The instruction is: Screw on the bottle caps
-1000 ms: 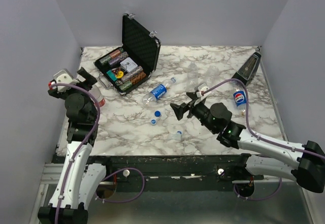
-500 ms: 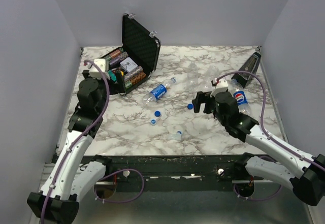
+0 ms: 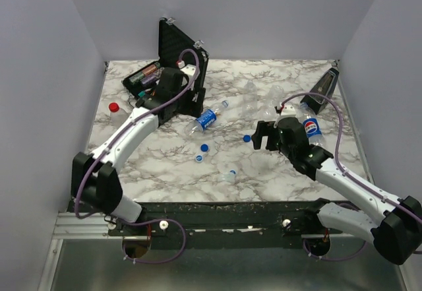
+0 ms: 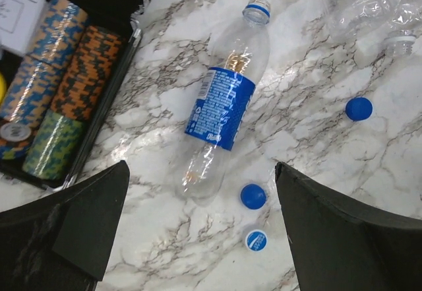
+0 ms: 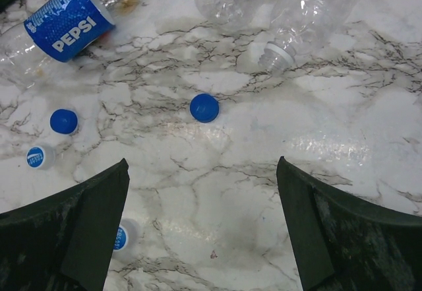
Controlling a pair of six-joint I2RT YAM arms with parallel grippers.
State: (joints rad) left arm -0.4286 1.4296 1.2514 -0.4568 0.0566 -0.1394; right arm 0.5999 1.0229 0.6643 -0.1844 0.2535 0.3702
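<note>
Across the marble table [image 3: 165, 165] we find the job barely begun: as far as we can see, only a red cap sits on a neck. The blue-labelled bottle [image 4: 224, 99] lies on its side just beside the open case [image 3: 181, 50] of poker chips [image 4: 53, 106], its mouth bare. Two clear bottles [image 5: 310, 7] lie further right, one showing an open, white-ringed neck. Every other cap lies loose on the marble: two blue caps [image 5: 204, 107] between the bottles and the arms, and two whitish caps with blue print, one of them nearer the arms; the red cap [image 3: 113, 107] is on a bottle well apart at the left edge. Our left gripper [image 4: 201, 169] hovers over the blue-labelled bottle with fingers spread wide and nothing in them. Our right gripper [image 5: 202, 162] hangs near one blue cap, likewise spread wide and empty. We judge that almost everything is left to do: picking up a cap, steadying a bottle, then seating and turning each loose cap in turn.
</note>
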